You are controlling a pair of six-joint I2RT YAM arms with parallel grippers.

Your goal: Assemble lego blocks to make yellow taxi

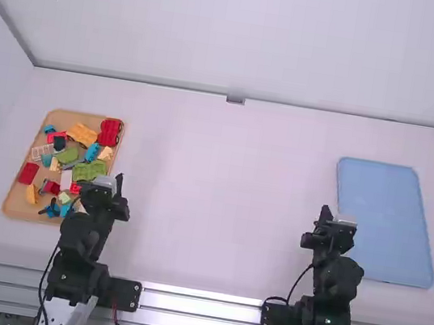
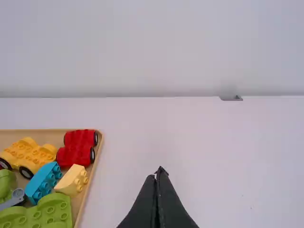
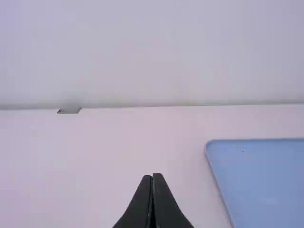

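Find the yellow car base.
On the left in the high view, the yellow car base lies near the far edge of the tan tray, just left of the red car base.

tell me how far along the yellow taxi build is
Done: apparently nothing; the yellow-orange wheeled plastic base lies in the shallow tan tray, its studs bare. In hand: nothing; the left gripper and right gripper are shut with nothing between their fingers. Remaining: seemingly the whole build, as coloured plastic blocks lie jumbled around that base.
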